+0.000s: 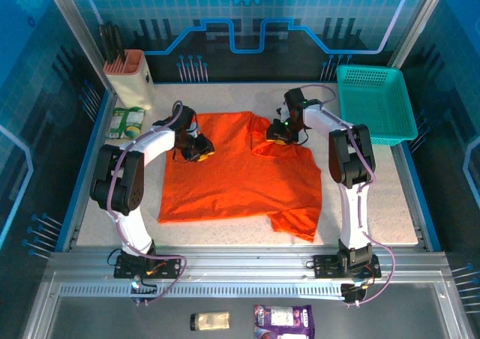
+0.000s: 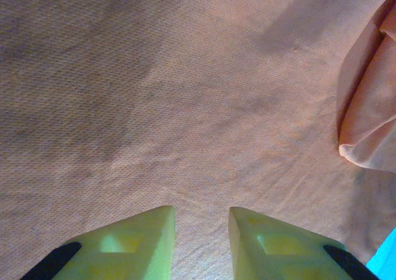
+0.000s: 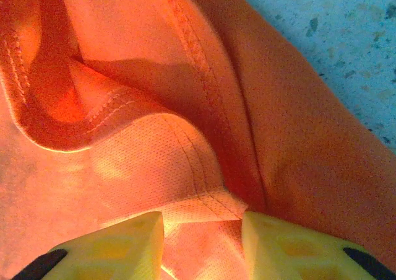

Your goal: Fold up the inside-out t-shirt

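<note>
1. The bright orange, thin-fabric short-sleeved t-shirt [image 1: 240,181] lies spread mid-frame on the speckled bench [image 1: 375,196]; folding looks barely begun.
2. The next move probably calls for lifting the upper edge evenly at both sides.
3. Right jaws, at the shirt's upper right: narrowly parted at a stitched fold; left jaws, upper left: narrowly parted over flat cloth; I cannot tell if they grip.

We see the bright orange thin-fabric t-shirt [image 1: 240,178] spread across the middle of the speckled table [image 1: 379,196]. The left gripper [image 1: 201,150] is over its far-left part and the right gripper [image 1: 276,135] at its far edge. A teal plastic mesh basket [image 1: 375,103] sits at the far right.
</note>
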You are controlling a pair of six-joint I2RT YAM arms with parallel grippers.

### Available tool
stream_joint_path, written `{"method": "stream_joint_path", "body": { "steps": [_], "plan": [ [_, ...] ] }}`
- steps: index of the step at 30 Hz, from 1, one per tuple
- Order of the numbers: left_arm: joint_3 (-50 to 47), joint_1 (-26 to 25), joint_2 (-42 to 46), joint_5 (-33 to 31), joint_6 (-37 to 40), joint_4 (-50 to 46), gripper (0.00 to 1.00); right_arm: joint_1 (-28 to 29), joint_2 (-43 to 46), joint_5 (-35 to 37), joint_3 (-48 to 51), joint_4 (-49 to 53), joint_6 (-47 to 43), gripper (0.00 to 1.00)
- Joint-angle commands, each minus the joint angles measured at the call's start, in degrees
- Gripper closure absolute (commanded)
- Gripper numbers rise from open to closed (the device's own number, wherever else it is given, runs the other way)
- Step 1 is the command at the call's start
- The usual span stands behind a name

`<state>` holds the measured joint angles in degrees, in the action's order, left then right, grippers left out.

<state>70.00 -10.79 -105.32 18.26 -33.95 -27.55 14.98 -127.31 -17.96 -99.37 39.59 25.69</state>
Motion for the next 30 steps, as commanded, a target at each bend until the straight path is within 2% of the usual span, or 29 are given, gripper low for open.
{"method": "stream_joint_path", "body": {
  "steps": [1, 4, 8, 12, 26, 28, 30],
  "plan": [
    [-0.6, -0.4, 1.6, -0.2, 0.6, 0.0, 0.70, 0.7, -1.2, 0.6, -1.1, 0.3, 1.0, 0.63],
    [-0.4, -0.4, 1.5, -0.3, 0.6, -0.2, 0.70, 1.0, -1.2, 0.8, -1.5, 0.2, 1.1, 0.70],
    [-0.3, -0.4, 1.5, -0.4, 0.6, -0.4, 0.70, 1.1, -0.2, 1.1, -1.7, 0.2, 1.0, 0.88],
    [-0.3, -0.4, 1.6, -0.7, 0.4, -0.2, 0.70, 1.1, 1.7, 2.9, -2.2, 0.1, 0.6, 1.00],
    [0.3, -0.4, 1.4, -0.8, 0.6, -0.4, 0.70, 0.3, 1.8, 4.9, -7.3, 3.9, -1.7, 0.99],
    [0.5, -0.4, 1.3, -0.8, 0.7, -0.7, 0.70, 0.5, 1.2, 5.1, -7.9, 5.5, -1.5, 0.79],
    [0.4, -0.4, 1.5, -1.1, 0.7, -0.6, 0.70, 0.7, 1.3, 5.8, -7.1, 5.6, -0.7, 0.69]
  ]
}}
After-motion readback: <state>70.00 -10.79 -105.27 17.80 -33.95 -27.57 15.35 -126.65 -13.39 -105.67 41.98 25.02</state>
